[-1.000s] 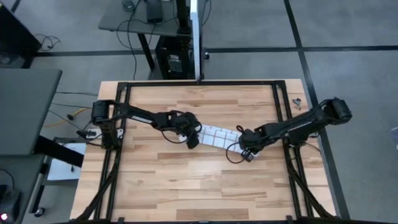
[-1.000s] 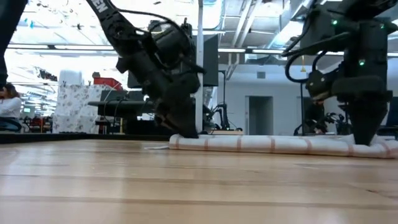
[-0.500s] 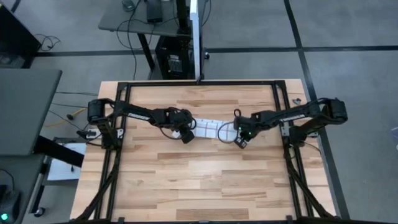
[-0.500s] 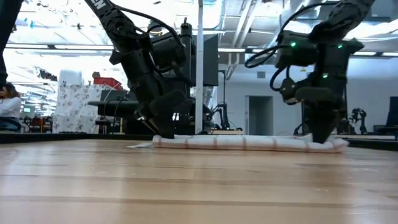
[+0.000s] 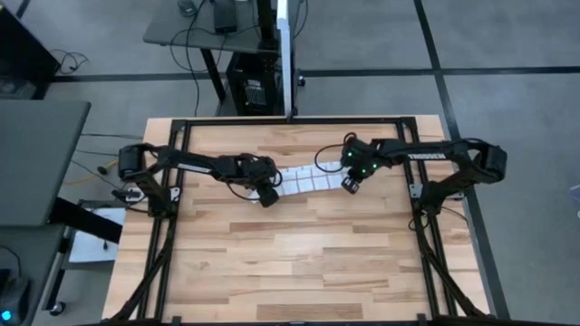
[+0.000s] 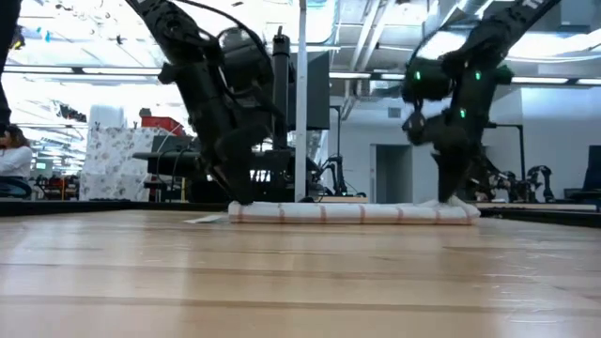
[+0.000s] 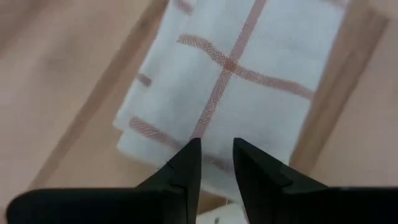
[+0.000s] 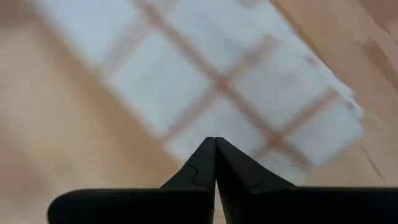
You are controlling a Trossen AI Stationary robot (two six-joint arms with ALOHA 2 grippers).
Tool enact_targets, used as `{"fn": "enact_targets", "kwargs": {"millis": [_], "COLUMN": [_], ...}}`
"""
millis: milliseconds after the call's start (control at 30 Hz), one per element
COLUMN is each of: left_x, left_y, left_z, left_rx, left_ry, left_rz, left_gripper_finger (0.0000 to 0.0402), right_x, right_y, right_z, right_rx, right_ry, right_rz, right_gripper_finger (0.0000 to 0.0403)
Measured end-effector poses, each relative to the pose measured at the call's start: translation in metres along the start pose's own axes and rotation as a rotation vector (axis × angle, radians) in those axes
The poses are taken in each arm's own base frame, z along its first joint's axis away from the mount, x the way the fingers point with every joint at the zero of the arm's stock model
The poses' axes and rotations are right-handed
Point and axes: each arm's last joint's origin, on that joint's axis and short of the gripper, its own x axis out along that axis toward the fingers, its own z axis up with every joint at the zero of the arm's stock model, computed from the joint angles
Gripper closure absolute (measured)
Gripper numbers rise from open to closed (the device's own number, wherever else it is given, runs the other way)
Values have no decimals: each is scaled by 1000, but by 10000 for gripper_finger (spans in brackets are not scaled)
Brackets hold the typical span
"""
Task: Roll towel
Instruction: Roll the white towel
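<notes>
While towel (image 5: pixel 308 180) lies folded on wood table (image 5: pixel 299 263), left pincer (image 5: pixel 268 196) slightly apart, right pincer (image 5: pixel 350 185) together.

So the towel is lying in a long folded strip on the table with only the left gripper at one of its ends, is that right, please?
Not quite: both grippers are there. The high view shows the left gripper at one end of the towel and the right gripper at the other.

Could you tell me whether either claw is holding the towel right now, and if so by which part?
Neither clearly holds it. The left claw, slightly open, and the shut right claw press on opposite ends of the folded towel.
</notes>
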Motion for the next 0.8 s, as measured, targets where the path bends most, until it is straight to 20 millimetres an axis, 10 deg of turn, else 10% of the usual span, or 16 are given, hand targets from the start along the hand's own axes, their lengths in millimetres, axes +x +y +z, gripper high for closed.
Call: {"fn": "enact_targets", "kwargs": {"millis": [400,800], "left_x": [-108,18], "left_y": [5,-5], "left_z": [9,3], "left_rx": [-59,-105], "left_ry": [-285,-18], "left_rz": [-180,-51], "left_gripper_finger": [325,325], "right_x": [-84,-5], "right_y": [50,0], "right_z": [-17,-18], "right_rx": [-105,138], "right_ry": [-196,-25], "right_rz": [166,-84], "right_gripper_finger": [403,403]}}
